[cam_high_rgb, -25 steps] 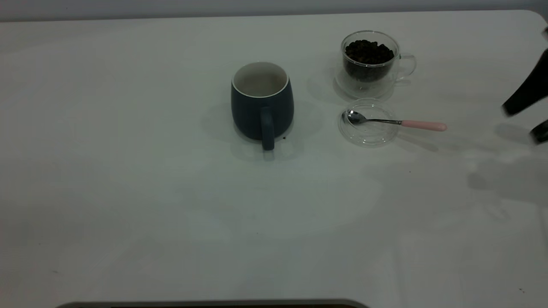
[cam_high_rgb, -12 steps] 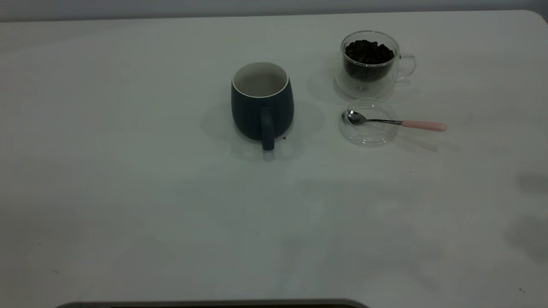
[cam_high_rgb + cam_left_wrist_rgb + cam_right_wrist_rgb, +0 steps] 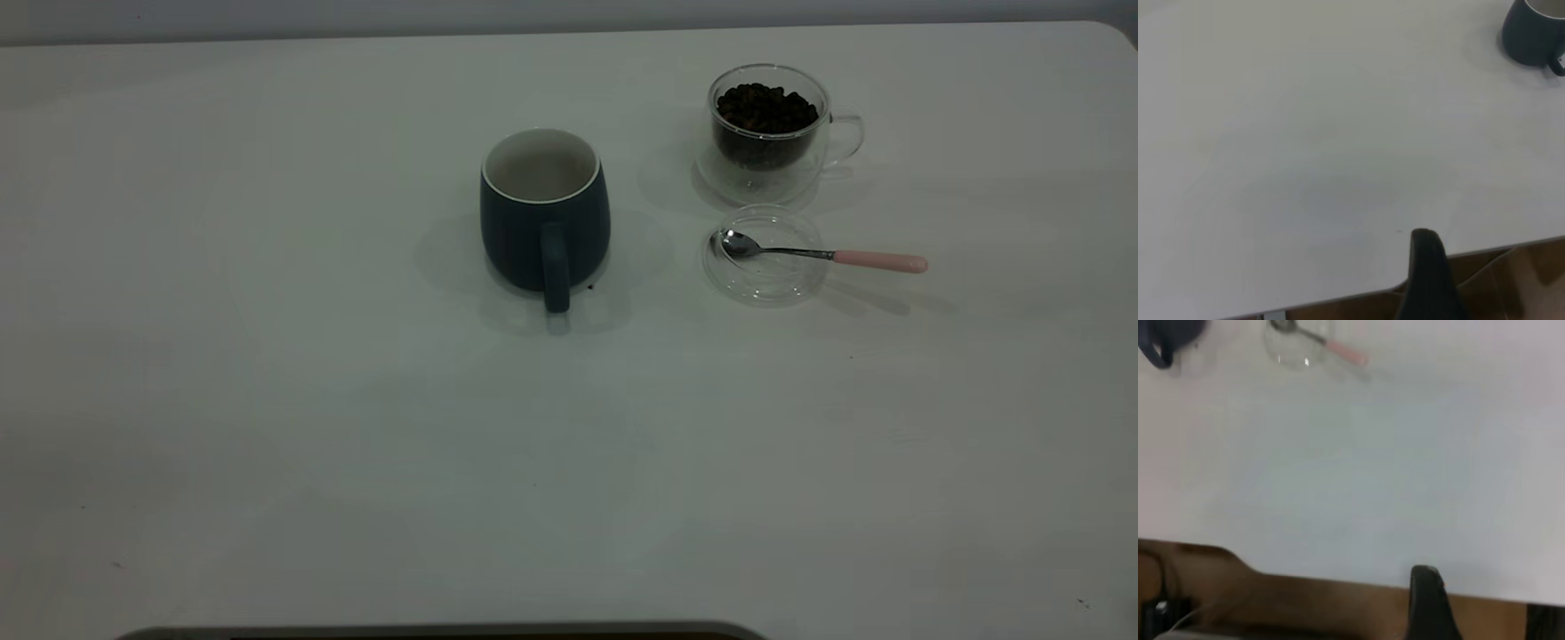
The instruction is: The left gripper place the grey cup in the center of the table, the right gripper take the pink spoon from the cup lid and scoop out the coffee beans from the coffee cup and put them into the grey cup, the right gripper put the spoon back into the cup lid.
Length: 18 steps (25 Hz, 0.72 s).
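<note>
The grey cup [image 3: 544, 213] stands upright near the middle of the table [image 3: 356, 444], its handle toward the front. The coffee cup [image 3: 766, 133] holds coffee beans [image 3: 765, 107] at the back right. In front of it lies the cup lid [image 3: 766, 276], with the pink spoon [image 3: 827, 256] resting across it, bowl in the lid and handle pointing right. Both grippers are outside the exterior view. The left gripper [image 3: 1426, 267] hangs over the table's edge, far from the grey cup [image 3: 1531, 33]. The right gripper [image 3: 1426, 600] hangs high over the table's edge, far from the spoon [image 3: 1338, 348] and lid [image 3: 1295, 350].
A few tiny dark specks lie on the tabletop, one beside the mug's base [image 3: 590, 286]. A brown floor shows past the table's edge in both wrist views.
One second ago the right gripper showed at the right edge of the exterior view. It has since drawn out of that view, and its shadows have gone. Cups, lid and spoon have not moved.
</note>
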Each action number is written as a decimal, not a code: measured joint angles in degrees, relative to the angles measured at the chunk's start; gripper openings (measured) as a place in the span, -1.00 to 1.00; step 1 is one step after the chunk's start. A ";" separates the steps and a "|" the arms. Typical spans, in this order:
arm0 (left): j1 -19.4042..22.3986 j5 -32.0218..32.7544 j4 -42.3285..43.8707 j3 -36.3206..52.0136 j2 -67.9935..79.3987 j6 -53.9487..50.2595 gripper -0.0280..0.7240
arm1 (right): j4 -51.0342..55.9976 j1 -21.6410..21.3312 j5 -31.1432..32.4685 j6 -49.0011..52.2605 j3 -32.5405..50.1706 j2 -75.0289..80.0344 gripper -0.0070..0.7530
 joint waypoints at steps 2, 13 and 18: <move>0.00 0.00 0.00 0.00 0.00 0.00 0.58 | -0.41 1.84 0.64 -0.12 0.45 -4.61 0.43; 0.00 0.00 0.00 0.00 0.00 0.00 0.58 | -6.94 16.30 4.41 1.77 0.68 -19.40 0.43; 0.00 0.00 0.00 0.00 0.00 0.00 0.58 | -6.23 16.37 -0.37 3.46 4.34 -25.23 0.43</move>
